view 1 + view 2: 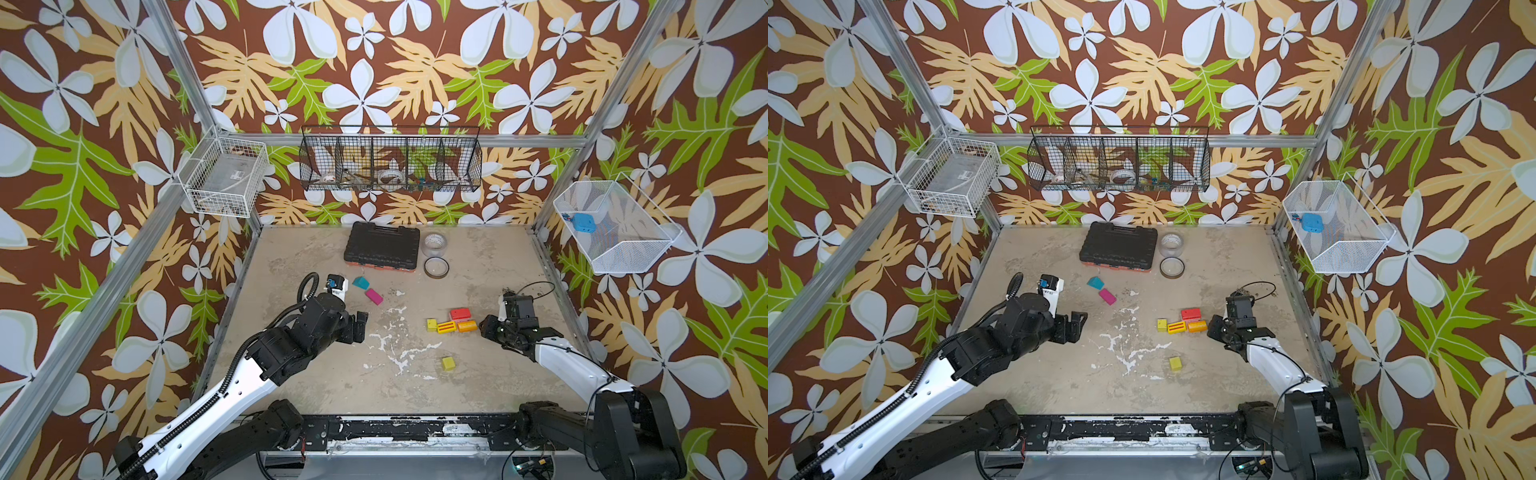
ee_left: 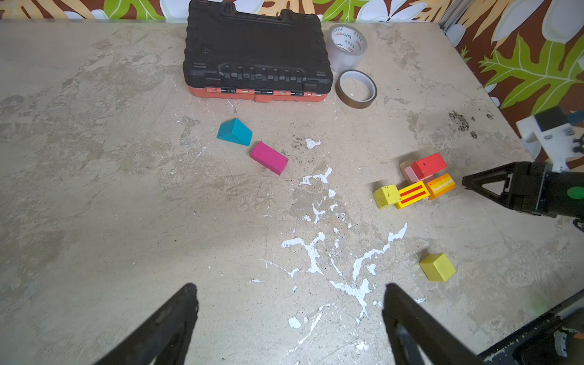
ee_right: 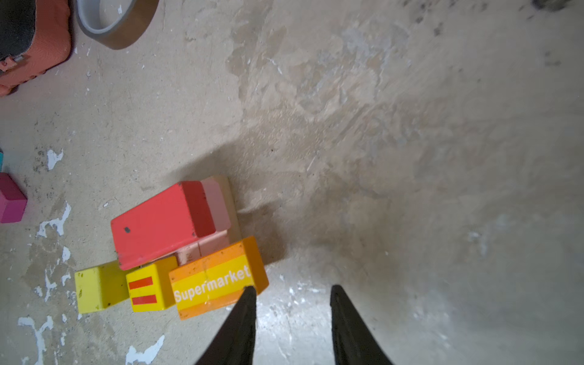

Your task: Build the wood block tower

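On the right of the table, a red brick point(image 1: 458, 313) lies on a pink block point(image 3: 218, 205), a low stack. Against its near side sit a yellow cube point(image 1: 432, 324), a striped yellow brick point(image 1: 446, 327) and an orange "Supermarket" block point(image 3: 215, 281). My right gripper point(image 3: 293, 289) is open and empty just right of the orange block, with one fingertip point(image 3: 249, 292) at that block's end. A teal wedge point(image 1: 360, 282) and a magenta brick point(image 1: 374, 296) lie left of centre. My left gripper point(image 2: 290, 286) hangs wide open over bare table, nearer than them. A loose yellow-green cube point(image 1: 448, 363) sits nearer the front.
A black tool case point(image 1: 382, 247) with an orange underside lies at the back. A clear tape roll point(image 1: 435, 243) and a brown one point(image 1: 436, 268) sit to its right. Wire baskets point(image 1: 390, 160) hang on the walls. The metal frame rail point(image 1: 557, 286) runs along the table's right edge, to the right of the right gripper.
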Available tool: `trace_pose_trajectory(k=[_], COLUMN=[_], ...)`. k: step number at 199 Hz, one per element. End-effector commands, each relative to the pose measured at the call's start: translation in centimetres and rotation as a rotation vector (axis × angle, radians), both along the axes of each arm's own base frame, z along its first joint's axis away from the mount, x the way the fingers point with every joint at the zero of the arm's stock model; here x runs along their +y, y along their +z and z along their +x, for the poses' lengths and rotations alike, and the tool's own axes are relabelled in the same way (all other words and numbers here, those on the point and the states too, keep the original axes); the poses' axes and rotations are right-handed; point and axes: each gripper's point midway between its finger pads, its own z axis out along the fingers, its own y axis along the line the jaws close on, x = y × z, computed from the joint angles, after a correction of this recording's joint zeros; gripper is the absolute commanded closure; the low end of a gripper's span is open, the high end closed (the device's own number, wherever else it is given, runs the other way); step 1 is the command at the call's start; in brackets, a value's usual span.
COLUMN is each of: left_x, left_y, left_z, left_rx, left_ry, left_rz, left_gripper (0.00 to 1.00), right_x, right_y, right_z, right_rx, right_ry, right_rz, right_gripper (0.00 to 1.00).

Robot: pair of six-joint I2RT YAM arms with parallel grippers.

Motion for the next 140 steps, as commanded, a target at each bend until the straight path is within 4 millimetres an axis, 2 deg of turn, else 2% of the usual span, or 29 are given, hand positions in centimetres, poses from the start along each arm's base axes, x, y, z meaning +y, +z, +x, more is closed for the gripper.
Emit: trace_pose_trajectory(k=[1, 74, 114, 140], left_x=[0.0, -0.1, 0.0, 0.0], left_y=[0.4, 0.3, 0.3, 0.3], left_z=[0.2, 0.2, 0.2, 0.1], left_rx=[-0.014, -0.012, -0.011, -0.013], left_ry=[0.001, 0.001, 0.002, 0.0], left_rz=[-0.008, -0.005, -0.004, -0.007], left_gripper=[0.08, 0.08, 0.07, 0.08], right_x=[0.8, 0.9, -0.8, -1.7], right_y=[0.1, 0.2, 1.1, 0.7], right_z=[0.8, 0.8, 1.0, 1.1], right_rx=[-0.021, -0.029, -0.05, -0.034], right_ry=[0.022, 0.029, -0.028, -0.051], right_rz=[0.04, 0.039, -0.022, -0.029], right_gripper=[0.61, 0.6, 0.6, 0.6])
